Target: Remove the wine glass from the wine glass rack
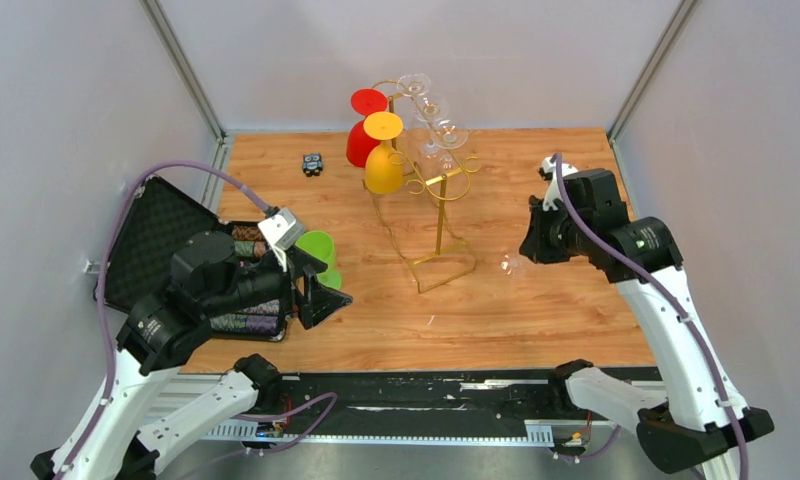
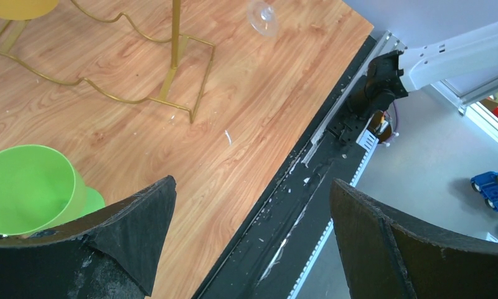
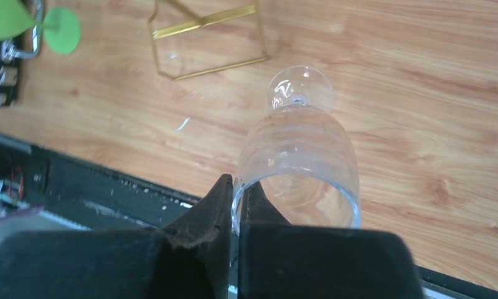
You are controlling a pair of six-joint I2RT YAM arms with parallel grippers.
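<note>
While left fingers hang spread, the right arm bends inward, right fingers pinching the wine glass.

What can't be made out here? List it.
Top view: small dark object, too small to identify.
Left wrist: wine glass rack cut off by the top edge; green wine glass partly behind the left tool.
Right wrist: near rim of the clear wine glass hidden by the right tool.

Pale grey walls close the wooden bench on three sides, with metal posts in the back corners. The light is even. Beside the bench lies a grey floor.
</note>
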